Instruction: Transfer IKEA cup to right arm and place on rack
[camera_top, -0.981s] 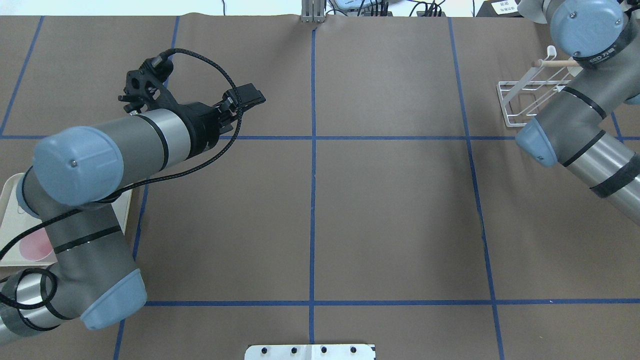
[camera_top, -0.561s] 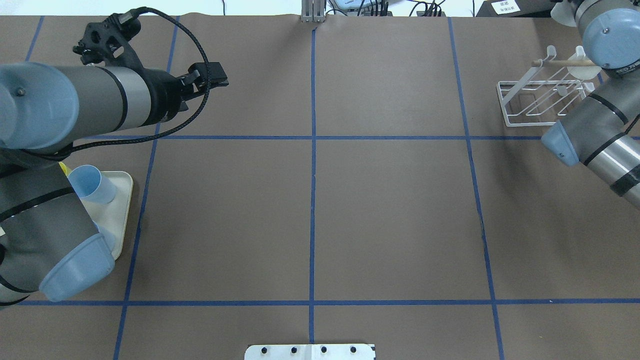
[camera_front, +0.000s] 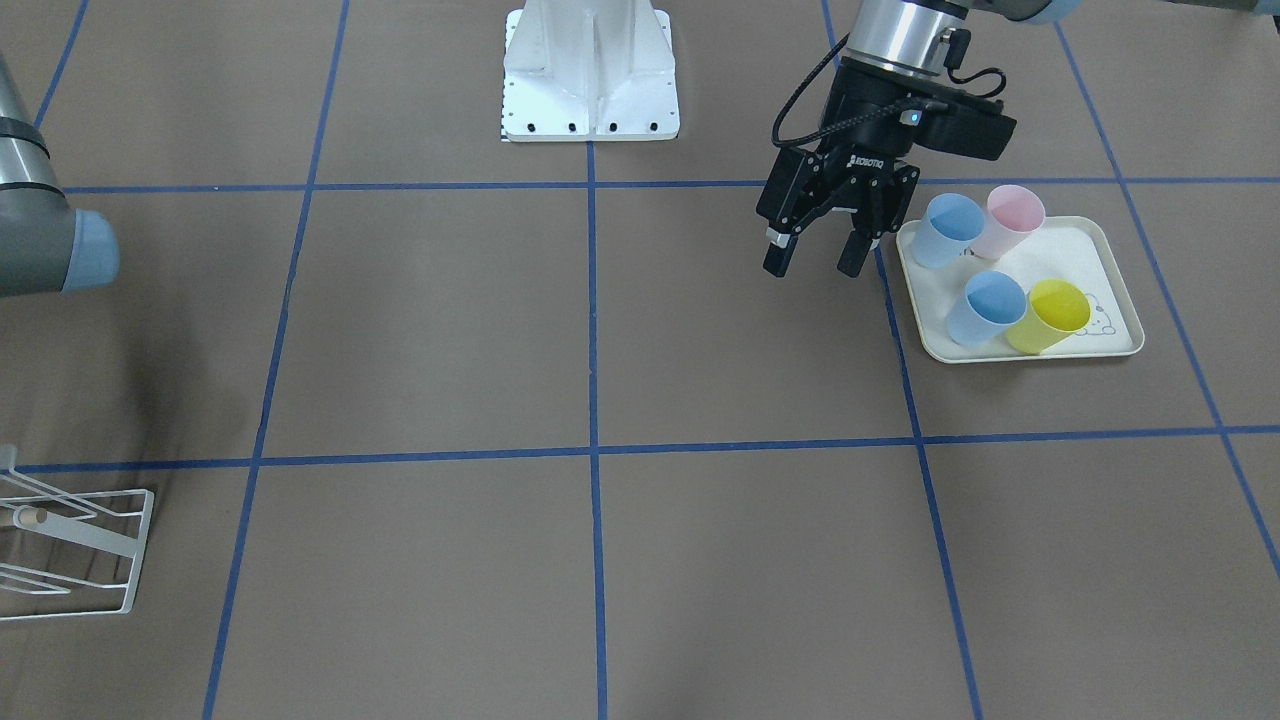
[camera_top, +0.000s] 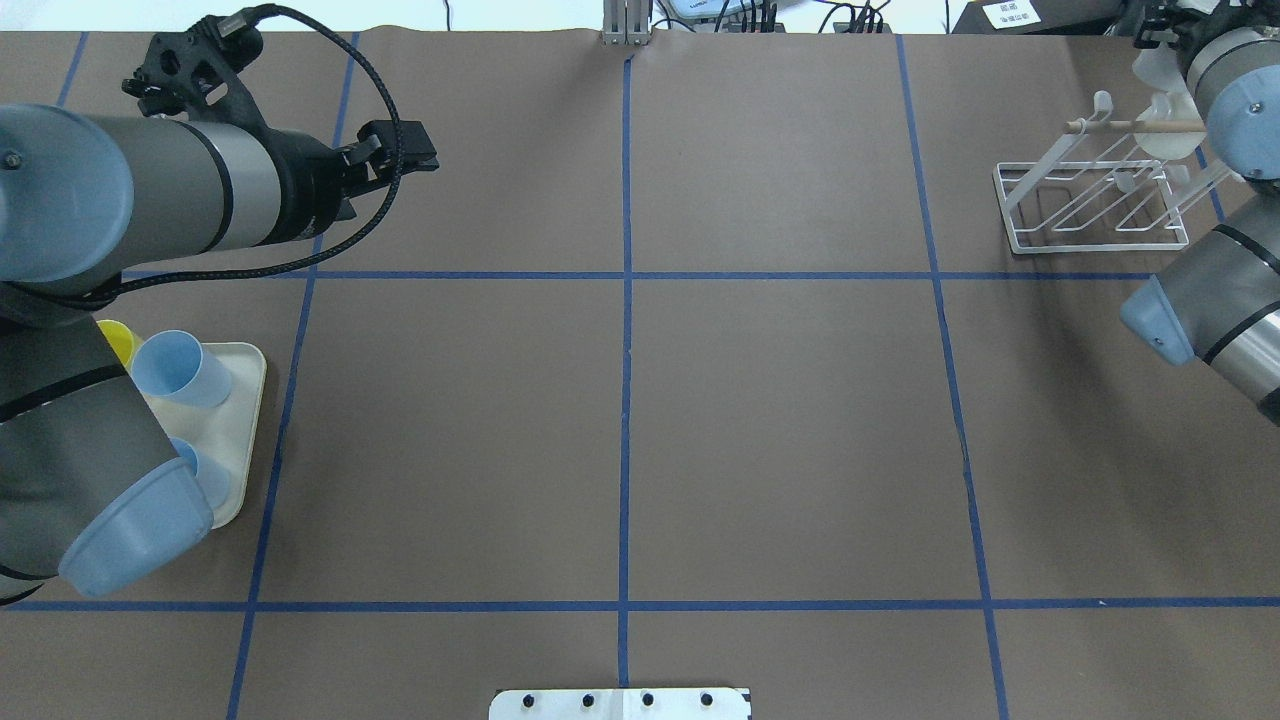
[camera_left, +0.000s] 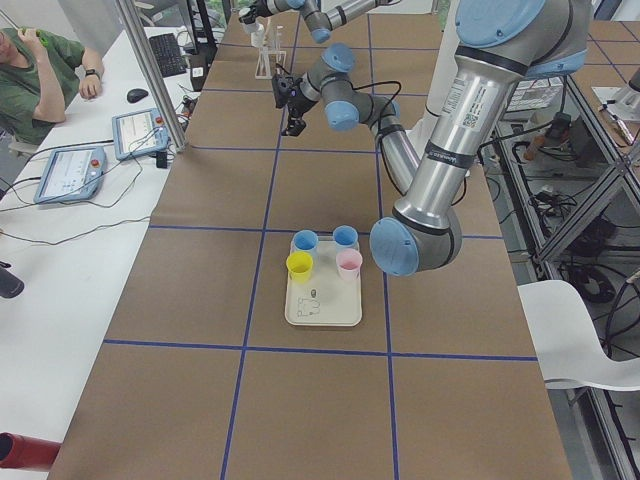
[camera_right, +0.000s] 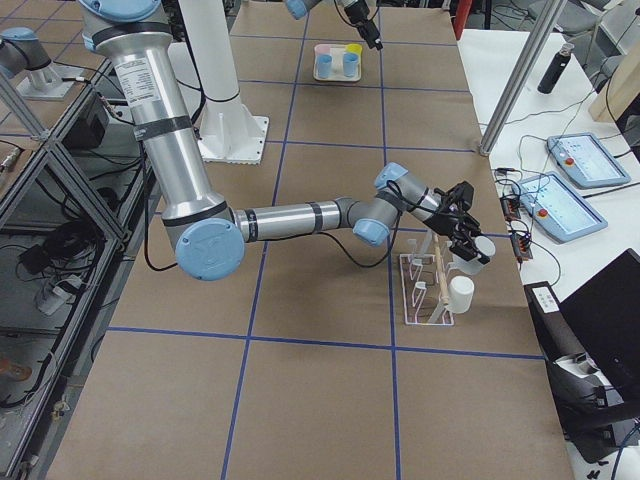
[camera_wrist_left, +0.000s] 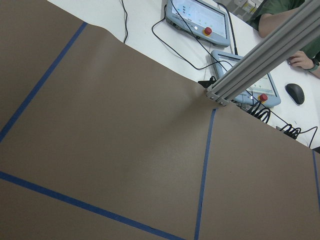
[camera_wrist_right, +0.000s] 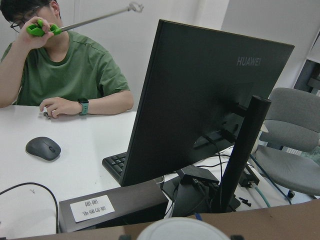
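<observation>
Front view: the left gripper hangs empty, fingers spread, just beside the tray of coloured cups. Overhead: it has swung back, and the right arm has uncovered the rack. Right side: the right gripper seems to pinch a white cup near the rack (handover done, I judge); placing remains.
</observation>
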